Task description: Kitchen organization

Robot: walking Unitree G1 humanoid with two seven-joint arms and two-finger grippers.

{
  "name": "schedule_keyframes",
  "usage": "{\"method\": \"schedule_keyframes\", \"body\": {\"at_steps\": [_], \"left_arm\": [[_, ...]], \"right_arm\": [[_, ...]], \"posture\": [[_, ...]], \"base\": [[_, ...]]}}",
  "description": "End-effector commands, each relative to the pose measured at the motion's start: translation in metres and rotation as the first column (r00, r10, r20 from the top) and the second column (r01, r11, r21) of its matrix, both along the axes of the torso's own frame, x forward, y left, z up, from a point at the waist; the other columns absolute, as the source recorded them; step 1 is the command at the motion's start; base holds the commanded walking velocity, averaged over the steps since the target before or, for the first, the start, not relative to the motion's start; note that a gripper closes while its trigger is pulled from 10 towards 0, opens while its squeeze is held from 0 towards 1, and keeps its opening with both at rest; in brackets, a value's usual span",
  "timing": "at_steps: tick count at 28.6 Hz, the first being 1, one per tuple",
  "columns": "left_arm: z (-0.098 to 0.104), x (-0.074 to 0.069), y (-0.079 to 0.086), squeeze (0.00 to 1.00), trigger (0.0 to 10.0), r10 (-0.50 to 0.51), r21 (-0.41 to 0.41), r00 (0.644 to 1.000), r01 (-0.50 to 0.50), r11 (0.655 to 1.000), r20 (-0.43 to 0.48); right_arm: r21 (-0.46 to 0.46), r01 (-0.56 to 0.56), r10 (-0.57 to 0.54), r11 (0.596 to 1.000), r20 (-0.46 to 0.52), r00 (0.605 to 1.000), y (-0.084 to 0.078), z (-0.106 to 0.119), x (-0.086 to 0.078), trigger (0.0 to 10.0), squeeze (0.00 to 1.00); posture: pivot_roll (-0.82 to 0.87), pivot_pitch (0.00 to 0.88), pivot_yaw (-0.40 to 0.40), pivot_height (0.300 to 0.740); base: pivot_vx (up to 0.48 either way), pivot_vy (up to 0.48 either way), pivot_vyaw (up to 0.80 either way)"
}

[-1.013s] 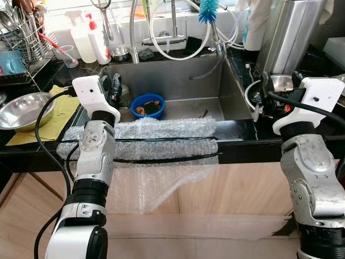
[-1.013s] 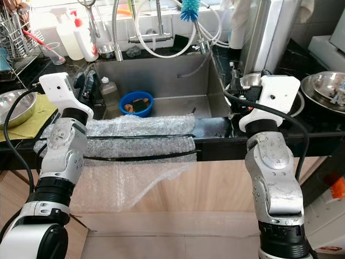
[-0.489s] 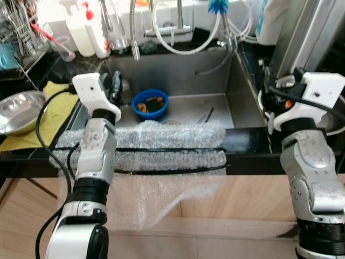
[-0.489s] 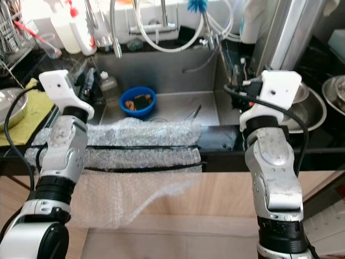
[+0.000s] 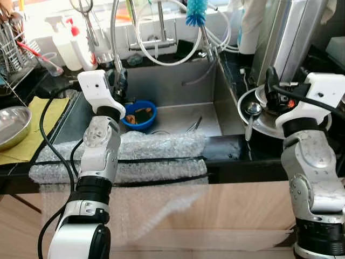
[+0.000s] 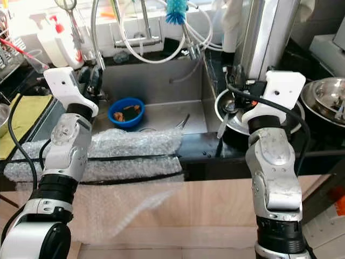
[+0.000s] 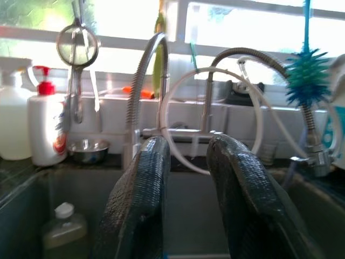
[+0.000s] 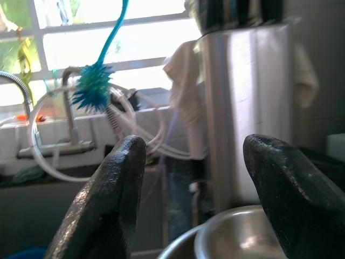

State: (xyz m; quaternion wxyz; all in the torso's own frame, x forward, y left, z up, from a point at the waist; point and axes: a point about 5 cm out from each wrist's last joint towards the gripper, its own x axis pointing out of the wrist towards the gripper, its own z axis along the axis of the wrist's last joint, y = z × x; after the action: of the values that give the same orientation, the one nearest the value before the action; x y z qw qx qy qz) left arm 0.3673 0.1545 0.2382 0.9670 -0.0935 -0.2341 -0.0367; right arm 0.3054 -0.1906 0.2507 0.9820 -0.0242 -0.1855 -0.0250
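Likely light, rigid and slick when wet, the blue bowl [image 5: 139, 115] with scraps sits on the sink [image 5: 178, 81] floor at 5 o'clock from the left gripper [image 5: 119, 83]; its rim is the place to pinch. Left fingers [image 7: 137, 205] are slightly apart, empty. The right gripper [image 5: 271, 89], spread wide, hovers over a steel bowl [image 8: 237, 237]. Since a second ago the view has swung right, and a spoon [image 5: 249, 118] on the plate [image 5: 253, 116] has come into sight

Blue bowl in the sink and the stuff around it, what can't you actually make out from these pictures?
- Blue bowl: its brownish contents are too small to identify in the eye views; the left arm hides its near-left edge.
- Utensils on the sink floor: too small to tell their type.
- Metal bowl on the left counter: cut off by the left eye view's edge.
- Bottle in the sink: its label is blurred in the left wrist view.
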Motion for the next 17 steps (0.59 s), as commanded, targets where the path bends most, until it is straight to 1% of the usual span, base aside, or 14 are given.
{"method": "schedule_keyframes", "body": {"at_steps": [1, 11, 14, 17], "left_arm": [[0.0028, -0.0005, 0.0093, 0.00, 10.0, 0.026, -0.003, 1.000, -0.026, 1.000, 0.003], [0.0019, -0.0008, 0.0085, 0.00, 10.0, 0.021, 0.001, 1.000, -0.021, 1.000, -0.001], [0.0013, -0.0010, 0.0082, 0.00, 10.0, 0.019, 0.002, 1.000, -0.019, 1.000, -0.002], [0.0006, -0.0007, 0.0077, 0.00, 10.0, 0.017, 0.001, 1.000, -0.017, 1.000, -0.004]], "right_arm": [[-0.004, -0.028, 0.028, 1.000, 0.012, 1.000, 0.0079, 0.0028, -0.0005, 10.0, 0.00], [-0.005, -0.038, 0.038, 0.999, 0.000, 0.999, 0.0115, 0.0000, -0.0003, 10.0, 0.00], [0.010, -0.029, 0.029, 1.000, -0.006, 1.000, 0.0116, -0.0014, 0.0001, 10.0, 0.00], [0.005, -0.027, 0.027, 1.000, 0.006, 1.000, 0.0115, 0.0001, 0.0000, 10.0, 0.00]], "posture": [[-0.08, 0.114, 0.113, 0.740], [-0.08, 0.103, 0.116, 0.740], [-0.08, 0.097, 0.117, 0.740], [-0.08, 0.092, 0.118, 0.740]], "base": [[0.000, 0.000, 0.00], [0.000, 0.000, 0.00], [0.000, 0.000, 0.00], [0.000, 0.000, 0.00]]}}
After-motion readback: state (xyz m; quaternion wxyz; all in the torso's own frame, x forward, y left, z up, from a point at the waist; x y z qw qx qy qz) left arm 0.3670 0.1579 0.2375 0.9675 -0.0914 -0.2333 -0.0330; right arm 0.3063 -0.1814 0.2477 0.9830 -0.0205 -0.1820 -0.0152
